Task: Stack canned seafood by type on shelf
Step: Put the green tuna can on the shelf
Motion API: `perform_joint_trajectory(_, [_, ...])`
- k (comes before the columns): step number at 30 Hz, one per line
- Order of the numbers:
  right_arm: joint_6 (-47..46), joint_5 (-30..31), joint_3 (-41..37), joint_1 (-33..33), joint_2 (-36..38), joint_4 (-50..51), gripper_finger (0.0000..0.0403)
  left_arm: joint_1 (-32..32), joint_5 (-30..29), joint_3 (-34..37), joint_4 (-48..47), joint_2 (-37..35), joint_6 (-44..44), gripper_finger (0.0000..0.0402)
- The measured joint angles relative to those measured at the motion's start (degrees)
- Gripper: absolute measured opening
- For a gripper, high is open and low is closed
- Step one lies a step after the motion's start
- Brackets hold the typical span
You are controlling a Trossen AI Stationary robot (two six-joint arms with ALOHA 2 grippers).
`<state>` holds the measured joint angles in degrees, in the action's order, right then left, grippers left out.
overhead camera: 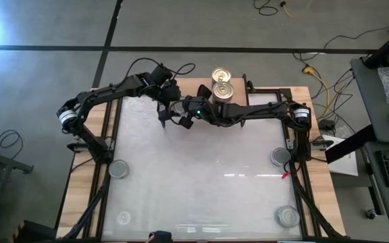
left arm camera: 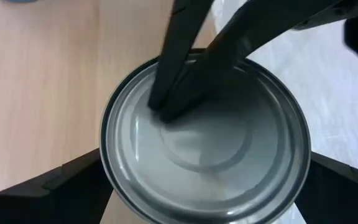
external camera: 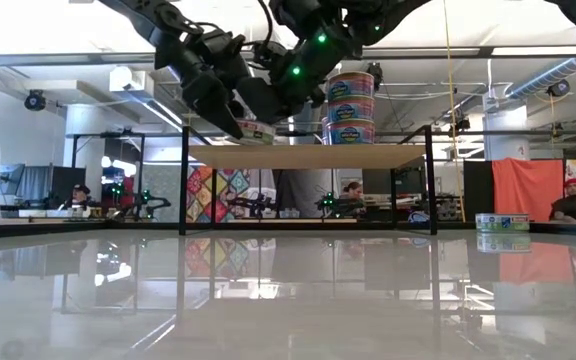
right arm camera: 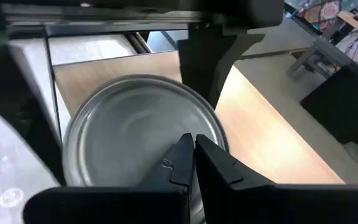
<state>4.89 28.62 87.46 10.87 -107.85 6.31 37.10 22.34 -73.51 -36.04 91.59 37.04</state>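
Note:
A silver-topped tin point(left arm camera: 229, 162) of canned seafood sits between the fingers of my left gripper point(left arm camera: 204, 180) at the left end of the shelf point(external camera: 308, 155). My right gripper point(right arm camera: 194, 146) is shut, with its tips on the tin's lid. In the high view both grippers hide this tin. Gold-topped tins point(overhead camera: 221, 74) stand in two stacks point(external camera: 350, 100) on the shelf farther right, resting on their bases. Whether the silver tin's base touches the board point(left arm camera: 36, 93), I cannot tell. My left gripper is open around the silver tin's round side wall point(left arm camera: 107, 177), one finger on each side at the tin's widest part, slanting down from the table's left. The lid faces up. My right gripper rests its shut fingertips point(left arm camera: 169, 109) on the lid point(right arm camera: 135, 124), off its middle, slanting down from the right.
Several silver tins stand apart on the white table: point(overhead camera: 118, 169), point(overhead camera: 280, 156), point(overhead camera: 288, 216). The two arms cross closely over the shelf's left end. Free board lies between the tin at my left gripper and the stacks. People and benches show in the room beyond.

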Motion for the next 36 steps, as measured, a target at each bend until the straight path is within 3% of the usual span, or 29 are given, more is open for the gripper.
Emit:
perform_joint_trajectory(10, [10.44, -0.20, 0.00, -0.98, 0.00, 0.57, 0.0012, 0.26, -2.06, -0.60, -1.39, -0.11, 0.04, 0.0400])
perform_joint_trajectory(23, [37.02, 2.00, 0.76, -3.13, -0.20, 0.28, 0.0012, 0.46, -2.75, -0.60, -0.70, -0.02, -0.70, 0.0400])
perform_joint_trajectory(29, [47.01, 5.34, 1.26, -3.08, -2.65, -6.84, 0.0013, 0.46, -2.29, -0.62, -0.49, 0.00, -1.18, 0.0400])
perform_joint_trajectory(36, [48.45, 5.94, 3.46, -2.73, -6.38, -7.94, 0.0012, 0.57, -2.46, -0.62, -2.25, 0.11, -2.24, 0.0400])
